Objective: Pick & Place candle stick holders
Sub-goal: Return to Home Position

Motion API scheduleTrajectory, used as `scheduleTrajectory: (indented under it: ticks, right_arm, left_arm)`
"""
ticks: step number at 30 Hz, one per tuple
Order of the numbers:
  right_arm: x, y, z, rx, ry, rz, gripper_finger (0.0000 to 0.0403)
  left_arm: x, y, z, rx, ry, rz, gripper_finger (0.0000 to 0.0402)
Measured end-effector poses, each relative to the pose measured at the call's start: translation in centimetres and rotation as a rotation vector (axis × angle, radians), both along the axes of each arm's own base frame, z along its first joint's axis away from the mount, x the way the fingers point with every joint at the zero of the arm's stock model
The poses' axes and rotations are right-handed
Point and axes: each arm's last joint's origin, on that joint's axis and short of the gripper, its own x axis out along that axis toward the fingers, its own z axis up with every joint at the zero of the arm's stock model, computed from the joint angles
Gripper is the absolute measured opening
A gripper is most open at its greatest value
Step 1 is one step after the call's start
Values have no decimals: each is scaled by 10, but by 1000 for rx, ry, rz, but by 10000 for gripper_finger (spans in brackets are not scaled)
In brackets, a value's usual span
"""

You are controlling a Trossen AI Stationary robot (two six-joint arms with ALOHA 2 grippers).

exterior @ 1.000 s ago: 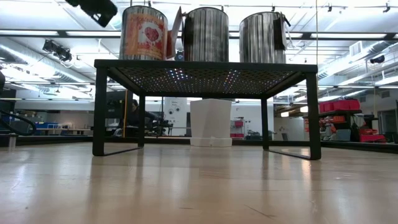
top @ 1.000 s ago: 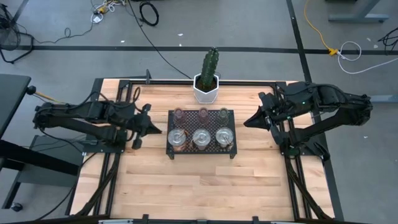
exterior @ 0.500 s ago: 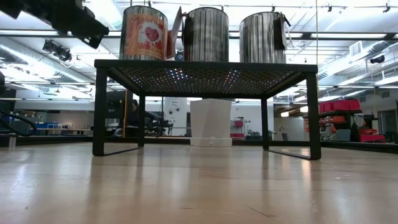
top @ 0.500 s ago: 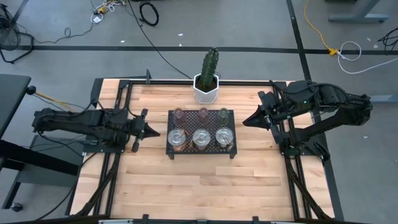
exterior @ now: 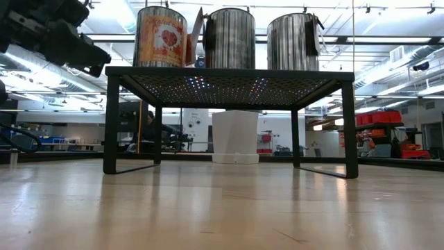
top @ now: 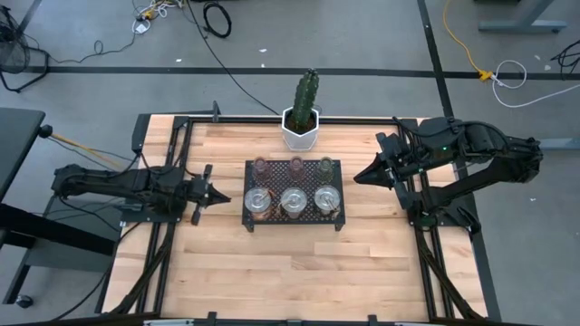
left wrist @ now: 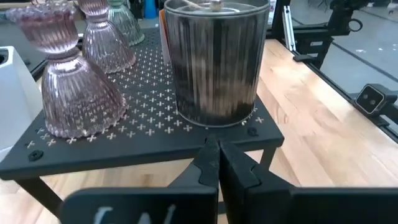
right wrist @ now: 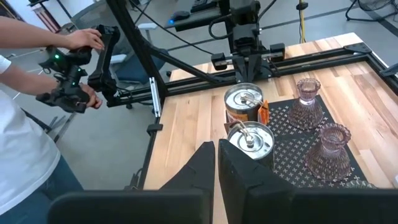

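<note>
Plainly, left jaws and right jaws sit clenched, empty, flanking the tray (top: 293, 222).

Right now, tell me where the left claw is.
In the high view, the left claw hangs shut just left of the black mesh shelf, pointing at the leftmost silver candle without touching it. The right claw waits opposite.

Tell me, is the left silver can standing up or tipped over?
Standing up. The silver can sits flat on the black shelf, sides straight.

Grey floor (top: 362, 36) — trailing cables (top: 217, 18)
</note>
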Motion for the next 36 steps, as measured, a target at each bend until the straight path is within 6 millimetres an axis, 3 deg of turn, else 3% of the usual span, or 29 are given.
scheduleTrajectory:
  ticks: [19,36]
  right_arm:
    - [0,0,0,0,0,0,23]
    - [0,0,0,0,0,0,23]
  left_arm:
    - [-15,1,-38,0,-132,11,3]
    - [-21,3,-36,1,-254,51,3]
